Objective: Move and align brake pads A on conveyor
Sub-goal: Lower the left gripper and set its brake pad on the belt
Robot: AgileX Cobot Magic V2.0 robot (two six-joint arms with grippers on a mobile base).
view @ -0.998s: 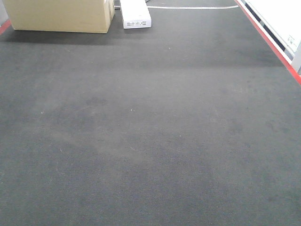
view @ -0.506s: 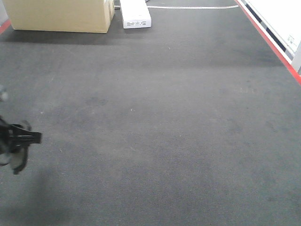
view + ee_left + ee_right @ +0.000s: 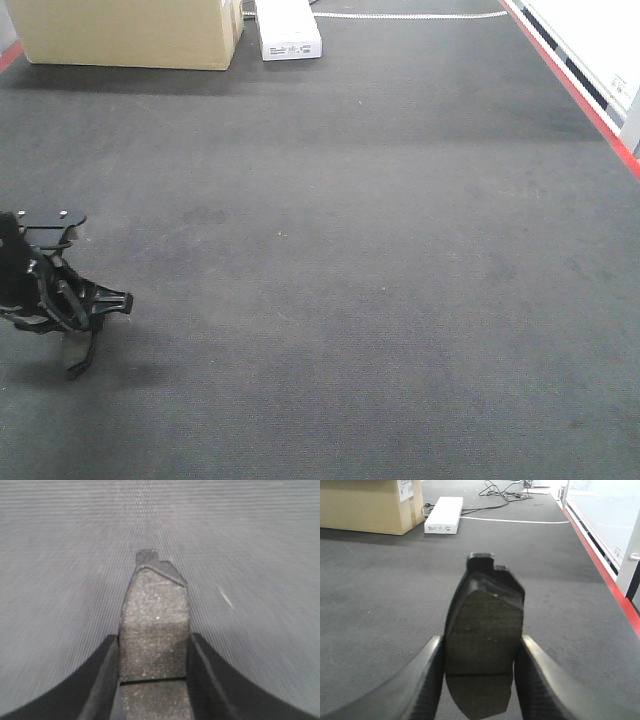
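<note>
Two brake pads A show, each gripped. In the left wrist view my left gripper (image 3: 154, 652) is shut on a grey pad (image 3: 154, 615) with a centre groove, held just over the blurred conveyor (image 3: 60, 555). The front view has that gripper (image 3: 92, 332) low at the belt's (image 3: 350, 260) left edge. In the right wrist view my right gripper (image 3: 479, 662) is shut on another pad (image 3: 484, 620), its black backing plate sticking up, above the conveyor (image 3: 380, 590). The right gripper is outside the front view.
A cardboard box (image 3: 125, 32) and a white flat box (image 3: 288, 30) stand at the belt's far end. Cables (image 3: 502, 490) lie behind them. A red edge strip (image 3: 580, 95) runs along the right side, with a white wall panel beyond.
My left arm came into the front view from the left edge and moved rightward and down over the belt. Nothing else on the belt moved.
</note>
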